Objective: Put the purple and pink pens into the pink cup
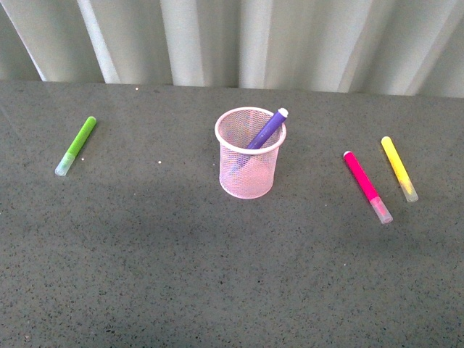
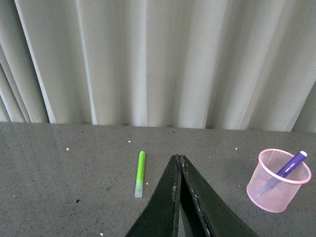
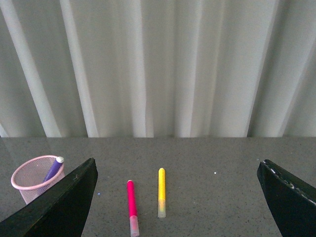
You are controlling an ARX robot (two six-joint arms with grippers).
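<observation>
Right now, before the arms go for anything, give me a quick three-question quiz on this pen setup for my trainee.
1. True or false: the purple pen is standing in the pink cup.
2. Which lies closest to the pink pen on the table? A. lime green marker B. yellow marker C. pink cup
3. Which are spread wide open, the left fingers or the right fingers?

Key: 1. True, it leans against the rim. 2. B, they lie side by side without touching. 3. The right fingers; the left fingers are shut together.
</observation>
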